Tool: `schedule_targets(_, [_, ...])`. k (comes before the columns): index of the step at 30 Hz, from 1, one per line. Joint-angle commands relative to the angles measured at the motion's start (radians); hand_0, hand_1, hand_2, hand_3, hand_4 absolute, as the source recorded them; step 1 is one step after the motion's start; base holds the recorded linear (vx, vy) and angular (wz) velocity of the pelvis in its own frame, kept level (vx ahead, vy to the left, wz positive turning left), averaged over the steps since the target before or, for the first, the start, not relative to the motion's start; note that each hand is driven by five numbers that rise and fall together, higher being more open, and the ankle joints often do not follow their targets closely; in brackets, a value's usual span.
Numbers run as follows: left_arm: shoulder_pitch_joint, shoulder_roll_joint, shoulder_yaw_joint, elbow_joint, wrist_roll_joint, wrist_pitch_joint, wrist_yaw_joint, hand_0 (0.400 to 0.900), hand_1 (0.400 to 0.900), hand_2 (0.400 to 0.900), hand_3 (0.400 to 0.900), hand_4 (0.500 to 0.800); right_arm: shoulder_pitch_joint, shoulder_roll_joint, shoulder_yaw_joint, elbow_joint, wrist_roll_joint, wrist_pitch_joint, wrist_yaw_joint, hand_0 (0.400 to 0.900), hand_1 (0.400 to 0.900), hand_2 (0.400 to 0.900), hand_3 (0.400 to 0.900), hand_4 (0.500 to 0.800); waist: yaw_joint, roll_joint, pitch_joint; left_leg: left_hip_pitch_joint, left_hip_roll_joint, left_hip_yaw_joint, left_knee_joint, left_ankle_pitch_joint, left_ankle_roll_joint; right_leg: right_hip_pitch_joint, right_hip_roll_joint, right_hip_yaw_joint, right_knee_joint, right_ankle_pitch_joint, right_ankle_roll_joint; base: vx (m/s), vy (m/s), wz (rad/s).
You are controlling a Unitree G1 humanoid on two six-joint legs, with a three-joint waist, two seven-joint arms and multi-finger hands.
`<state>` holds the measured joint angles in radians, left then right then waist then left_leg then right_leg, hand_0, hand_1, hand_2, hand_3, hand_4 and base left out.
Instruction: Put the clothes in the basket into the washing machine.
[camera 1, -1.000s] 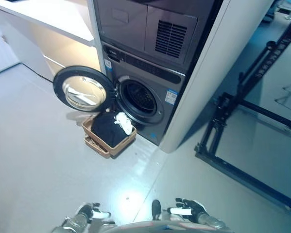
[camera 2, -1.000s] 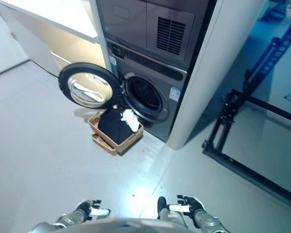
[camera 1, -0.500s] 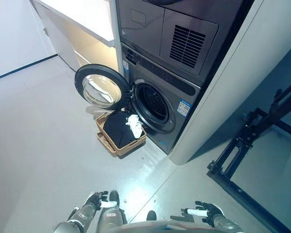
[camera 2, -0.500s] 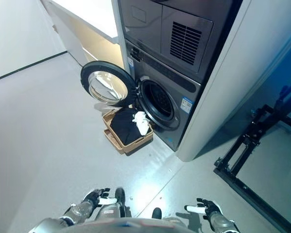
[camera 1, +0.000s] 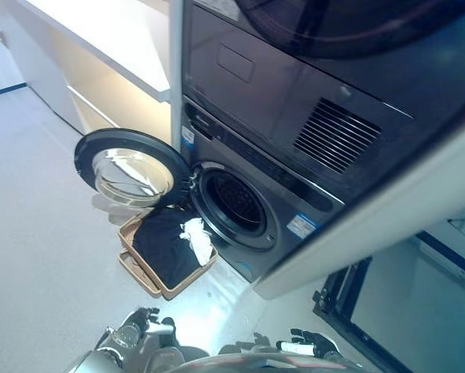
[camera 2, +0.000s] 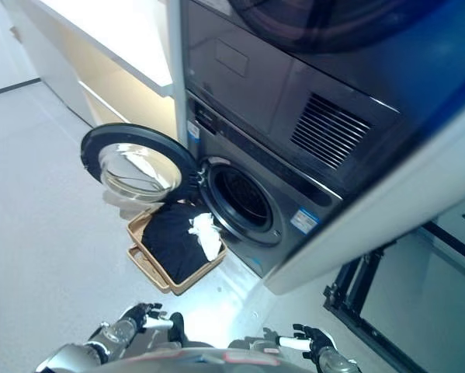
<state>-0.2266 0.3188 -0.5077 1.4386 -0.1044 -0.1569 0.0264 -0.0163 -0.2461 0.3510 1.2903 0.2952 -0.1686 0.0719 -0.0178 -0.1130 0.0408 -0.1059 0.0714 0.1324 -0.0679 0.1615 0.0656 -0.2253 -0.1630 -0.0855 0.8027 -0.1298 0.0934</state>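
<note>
My left hand (camera 2: 130, 321) hangs low at the near edge with fingers loosely curled and holding nothing. The door (camera 1: 130, 168) stands open at left, over the far end of the basket (camera 1: 143, 274) of clothes (camera 1: 164, 245) on the floor, just before the drum (camera 1: 233, 205). I could clip that door while reaching in. My right hand (camera 2: 311, 340) is spread and empty, also well short.
</note>
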Motion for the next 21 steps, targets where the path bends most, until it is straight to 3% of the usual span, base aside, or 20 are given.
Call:
schedule_targets(1, [-0.018,0.049,-0.002,0.001,0.015,-0.018,-0.003,0.900,0.900,0.900,0.900,0.800,0.025,-0.007,-0.043,0.002,0.031,-0.017,-0.022,0.900,0.900,0.900,0.900,0.800,-0.002,-0.029,-0.032,-0.029,0.049,0.063,0.009,-0.052,-0.071,0.040,-0.097,-0.093,-0.282,0.249,0.043,0.24,0.033,-0.42])
schedule_targets(2, [-0.025,0.047,-0.001,0.001,0.014,-0.017,-0.008,0.900,0.900,0.900,0.900,0.800,0.026,-0.009,-0.052,-0.003,0.028,-0.017,-0.027,0.900,0.900,0.900,0.900,0.800,-0.003,-0.037,-0.037,-0.014,0.045,0.078,0.009,-0.072,-0.078,0.033,-0.114,-0.157,-0.380,0.228,0.044,0.22,0.002,-0.36])
schedule_targets(6, [-0.032,0.027,-0.003,-0.005,0.014,-0.022,-0.029,0.900,0.900,0.900,0.900,0.800,0.033,-0.014,-0.068,-0.016,0.018,-0.014,-0.023,0.900,0.900,0.900,0.900,0.800,-0.009,-0.068,-0.045,0.037,0.017,0.090,0.016,-0.130,-0.091,0.052,-0.135,-0.250,-0.594,0.244,0.073,0.20,-0.026,-0.13])
schedule_targets(7, [-0.033,0.018,-0.012,-0.001,0.028,-0.023,-0.044,0.900,0.900,0.900,0.900,0.800,0.040,-0.013,-0.060,-0.005,0.013,-0.012,-0.016,0.900,0.900,0.900,0.900,0.800,-0.016,-0.082,-0.045,0.034,0.000,0.100,0.029,-0.138,-0.083,0.085,-0.120,-0.249,-0.665,0.252,0.060,0.09,-0.010,0.12])
schedule_targets(9, [-0.021,-0.002,-0.021,0.010,0.023,-0.029,-0.045,0.900,0.900,0.900,0.900,0.800,0.039,-0.019,-0.076,0.004,0.020,-0.008,-0.026,0.900,0.900,0.900,0.900,0.800,-0.023,-0.082,-0.061,0.046,-0.024,0.100,0.027,-0.144,-0.078,0.107,-0.122,-0.193,-0.707,0.297,0.075,0.09,0.033,-0.08])
schedule_targets(15, [-0.004,-0.034,-0.087,0.046,0.125,-0.002,-0.059,0.900,0.900,0.900,0.900,0.800,0.025,-0.040,-0.106,0.012,0.016,0.002,-0.032,0.900,0.900,0.900,0.900,0.800,-0.057,-0.052,-0.100,0.082,-0.021,0.143,-0.005,-0.157,-0.072,0.086,-0.098,-0.130,-0.702,0.288,0.077,0.08,0.038,-0.39])
schedule_targets(16, [-0.009,-0.038,-0.116,0.066,0.161,0.008,-0.067,0.900,0.900,0.900,0.900,0.800,-0.062,-0.040,-0.120,0.062,0.030,0.028,-0.035,0.900,0.900,0.900,0.900,0.800,-0.050,-0.048,-0.112,0.094,-0.020,0.144,-0.008,-0.163,-0.074,0.094,-0.097,-0.129,-0.708,0.278,0.076,0.16,0.024,-0.17])
schedule_targets(19, [-0.017,-0.031,-0.107,0.065,0.239,0.010,-0.062,0.900,0.900,0.900,0.900,0.800,0.011,-0.123,-0.214,0.148,0.026,0.030,0.001,0.900,0.900,0.900,0.900,0.800,-0.078,-0.018,-0.126,0.125,-0.018,0.165,-0.013,-0.184,-0.075,0.098,-0.093,-0.109,-0.716,0.263,0.079,0.17,0.010,-0.29])
schedule_targets(21, [-0.057,-0.032,-0.161,0.052,0.309,0.016,-0.062,0.900,0.900,0.900,0.900,0.800,0.005,-0.164,-0.257,0.143,0.021,0.028,0.001,0.900,0.900,0.900,0.900,0.800,-0.096,-0.004,-0.122,0.128,-0.010,0.177,-0.011,-0.190,-0.079,0.093,-0.088,-0.099,-0.720,0.252,0.078,0.11,-0.017,-0.24])
